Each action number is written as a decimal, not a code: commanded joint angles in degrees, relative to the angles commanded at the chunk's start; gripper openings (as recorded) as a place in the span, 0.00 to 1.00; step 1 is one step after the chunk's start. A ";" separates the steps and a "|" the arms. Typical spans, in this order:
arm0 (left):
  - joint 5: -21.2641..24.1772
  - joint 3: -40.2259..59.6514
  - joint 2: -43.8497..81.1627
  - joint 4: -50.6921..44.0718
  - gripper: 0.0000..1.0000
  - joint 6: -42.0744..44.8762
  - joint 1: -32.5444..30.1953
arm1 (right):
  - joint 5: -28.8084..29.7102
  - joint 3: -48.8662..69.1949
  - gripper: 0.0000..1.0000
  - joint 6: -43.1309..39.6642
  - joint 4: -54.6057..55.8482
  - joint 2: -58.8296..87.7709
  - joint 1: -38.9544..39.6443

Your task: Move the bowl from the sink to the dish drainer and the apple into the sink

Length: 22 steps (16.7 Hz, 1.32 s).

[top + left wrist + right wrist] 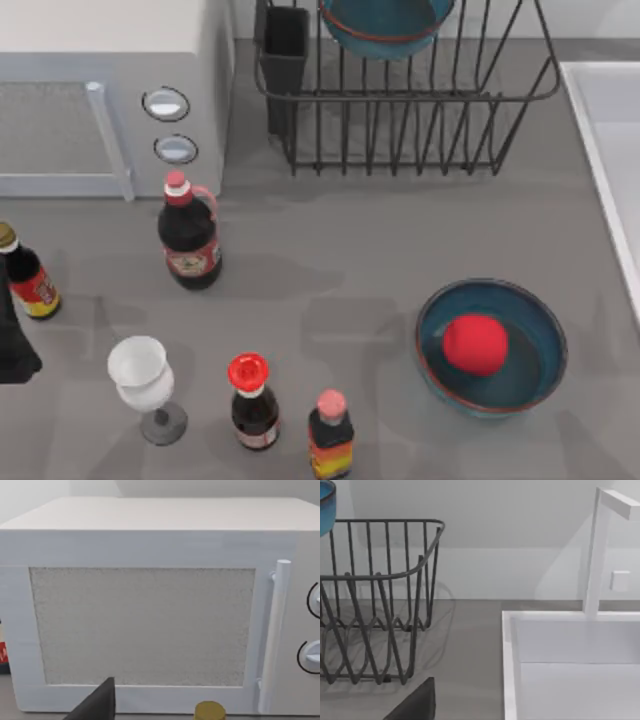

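One teal-blue bowl (385,25) with a reddish rim stands among the bars of the black wire dish drainer (400,110) at the back; its edge (326,505) shows above the drainer (375,605) in the right wrist view. A look-alike bowl (525,375) sits on the table at the front right, apart from the sink, with the red apple (475,343) inside it. The pale sink (612,140) runs along the right edge, and its basin (570,680) holds nothing in the part I see. My left arm (12,345) is parked at the left edge. A dark part of each gripper (97,705) (415,702) shows.
A white microwave (100,90) fills the back left. A dark handled bottle (188,235), a yellow-capped bottle (25,272), a wine glass (143,380) and two small bottles (252,400) (330,435) stand at the left and front. A white tap (600,545) rises behind the sink.
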 joint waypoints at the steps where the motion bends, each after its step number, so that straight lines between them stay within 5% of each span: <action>1: 0.00 0.00 0.00 0.00 1.00 0.00 0.00 | -0.14 -0.81 1.00 -0.28 -0.99 -2.37 -0.81; 22: 0.00 0.00 0.00 0.00 1.00 0.00 0.00 | -0.17 -1.46 1.00 -0.79 -2.38 -5.80 -1.99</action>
